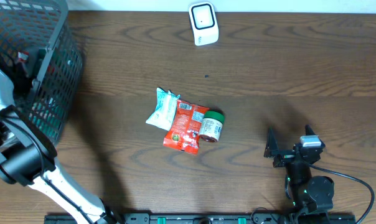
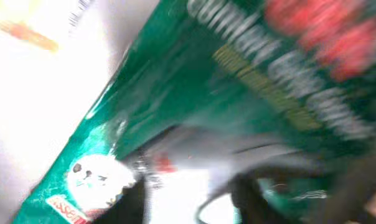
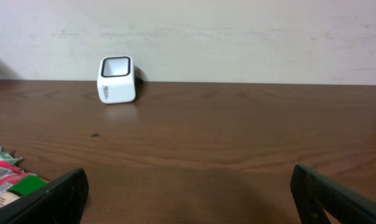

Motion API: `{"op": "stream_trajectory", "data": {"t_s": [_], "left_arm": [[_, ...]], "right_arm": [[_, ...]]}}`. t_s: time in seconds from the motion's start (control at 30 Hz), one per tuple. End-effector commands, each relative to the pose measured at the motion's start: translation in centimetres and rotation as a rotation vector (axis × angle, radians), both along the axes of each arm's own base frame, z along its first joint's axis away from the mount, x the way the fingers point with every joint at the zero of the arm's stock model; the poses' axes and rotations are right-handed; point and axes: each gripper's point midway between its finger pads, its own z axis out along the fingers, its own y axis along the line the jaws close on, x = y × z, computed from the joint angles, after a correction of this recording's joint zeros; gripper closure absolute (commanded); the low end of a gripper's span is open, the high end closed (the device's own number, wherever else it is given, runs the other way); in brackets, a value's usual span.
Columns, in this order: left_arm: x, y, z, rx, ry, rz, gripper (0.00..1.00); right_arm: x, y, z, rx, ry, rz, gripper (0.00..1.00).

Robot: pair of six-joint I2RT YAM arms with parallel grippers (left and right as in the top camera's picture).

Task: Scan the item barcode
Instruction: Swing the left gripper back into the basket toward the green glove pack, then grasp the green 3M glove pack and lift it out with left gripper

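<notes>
L hand (image 1: 20, 62) in basket (image 1: 57, 74) far left, close over green packet (image 2: 194, 93); grip can't tell (blur); scanner (image 1: 203, 23) far centre, to its right. R hand (image 1: 289, 142) open.

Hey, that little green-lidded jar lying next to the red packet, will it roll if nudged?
Probably: the jar lies on its side, so its round body may roll. The red packet touching it might block rolling that way. It looks rigid, unlikely to crumple.
</notes>
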Motion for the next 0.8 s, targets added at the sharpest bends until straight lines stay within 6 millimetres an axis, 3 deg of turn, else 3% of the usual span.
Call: {"op": "stream_trajectory", "data": {"t_s": [0.0, 0.1, 0.47, 0.77], "left_arm": [[1.4, 0.2, 6.6, 0.074, -0.151, 0.016, 0.2], [1.7, 0.6, 7.3, 0.099, -0.174, 0.009, 0.1], [2.6, 1.3, 4.7, 0.145, -0.148, -0.128, 0.06], [2.9, 2.6, -0.6, 0.176, -0.064, -0.195, 0.01]], "right_arm": [[0.0, -0.1, 0.0, -0.008, -0.001, -0.006, 0.01], [0.0, -0.1, 0.0, -0.008, -0.001, -0.006, 0.01], [0.0, -0.1, 0.0, -0.008, -0.001, -0.006, 0.01], [0.0, -0.1, 0.0, -0.008, -0.001, -0.006, 0.01]]}}
